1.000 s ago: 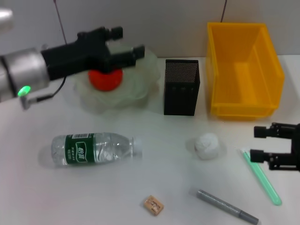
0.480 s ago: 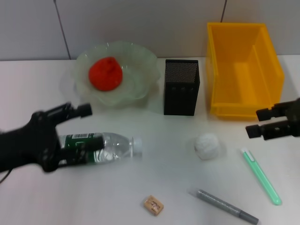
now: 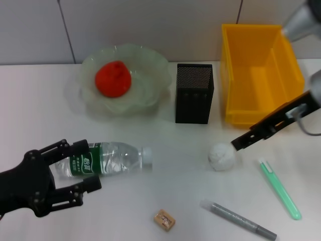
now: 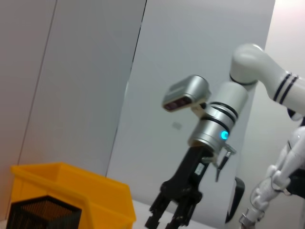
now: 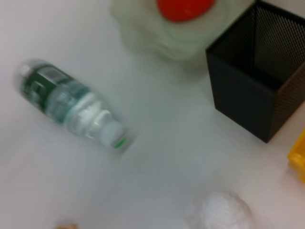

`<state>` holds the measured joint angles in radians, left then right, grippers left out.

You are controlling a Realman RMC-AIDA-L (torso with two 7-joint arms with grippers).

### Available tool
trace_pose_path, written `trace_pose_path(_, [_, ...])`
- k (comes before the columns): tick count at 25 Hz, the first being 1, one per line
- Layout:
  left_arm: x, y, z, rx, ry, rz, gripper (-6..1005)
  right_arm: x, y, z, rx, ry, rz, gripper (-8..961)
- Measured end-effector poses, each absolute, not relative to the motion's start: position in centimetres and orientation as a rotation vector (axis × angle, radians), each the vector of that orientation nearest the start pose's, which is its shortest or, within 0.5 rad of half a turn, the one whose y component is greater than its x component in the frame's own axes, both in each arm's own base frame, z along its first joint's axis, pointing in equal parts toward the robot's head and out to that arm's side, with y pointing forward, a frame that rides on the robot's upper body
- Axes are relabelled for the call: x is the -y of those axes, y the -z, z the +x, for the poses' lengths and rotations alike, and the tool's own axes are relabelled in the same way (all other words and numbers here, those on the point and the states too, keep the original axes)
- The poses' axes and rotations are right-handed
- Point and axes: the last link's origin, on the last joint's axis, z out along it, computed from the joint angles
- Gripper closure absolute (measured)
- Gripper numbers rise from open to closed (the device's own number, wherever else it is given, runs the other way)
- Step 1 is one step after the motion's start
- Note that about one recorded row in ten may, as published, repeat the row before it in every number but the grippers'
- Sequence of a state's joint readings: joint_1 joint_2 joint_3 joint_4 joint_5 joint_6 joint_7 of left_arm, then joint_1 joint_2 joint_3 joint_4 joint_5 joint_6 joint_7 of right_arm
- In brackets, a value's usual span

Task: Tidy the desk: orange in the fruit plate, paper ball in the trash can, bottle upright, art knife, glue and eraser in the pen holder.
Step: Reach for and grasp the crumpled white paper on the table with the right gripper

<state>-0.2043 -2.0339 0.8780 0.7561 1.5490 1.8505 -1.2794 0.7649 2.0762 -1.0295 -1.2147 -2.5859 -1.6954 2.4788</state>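
Note:
The orange (image 3: 113, 79) lies in the fruit plate (image 3: 150, 63) at the back left. On its side at the front left lies the bottle (image 3: 108, 158), cap pointing right. My left gripper (image 3: 86, 165) is open, its fingers well above the bottle's base end. The paper ball (image 3: 221, 155) sits right of centre, and my right gripper (image 3: 239, 142) hangs open just above its right side. The eraser (image 3: 164, 219), a grey glue pen (image 3: 238, 220) and the green art knife (image 3: 280, 188) lie near the front. The pen holder (image 3: 194, 93) and trash can (image 3: 261, 75) stand at the back.
The right wrist view looks down on the bottle (image 5: 71, 107), pen holder (image 5: 257, 95), fruit plate (image 5: 157, 33) and paper ball (image 5: 224, 212). The left wrist view shows the right arm's gripper (image 4: 171, 219) beyond the trash can (image 4: 71, 191) and pen holder (image 4: 40, 212).
My left arm left the fruit plate, with the orange now resting in it, and moved frontward, high above the bottle. My right gripper swung from beside the art knife inward to the paper ball.

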Motion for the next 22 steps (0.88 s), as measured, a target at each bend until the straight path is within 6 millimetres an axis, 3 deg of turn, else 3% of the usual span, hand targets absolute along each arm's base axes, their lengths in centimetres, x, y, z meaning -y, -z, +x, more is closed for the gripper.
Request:
trace_pose_path(1, [-24.2,-4.4,-28.1,0.482,1.136,-2.614,152,-38.0,-3.5,16.9,-1.105,0.305,-2.623,238])
trace_pose_path(2, [-24.1,-4.0,-28.4,0.500,1.109,-2.637,152,-38.4,-1.9,16.9,-1.102,0.365,-2.607,239])
trace_pose_path(7, [-24.2,-3.2,-28.3,0.496,1.066,-2.681,153,-39.2,1.0,17.0,-1.088,0.455,-2.573,241])
trace_pose_path(22, [-24.5,-2.5,-28.7,0.523,1.043,-2.665,153,-40.1,5.3,17.0,-1.034,0.563,-2.540,248])
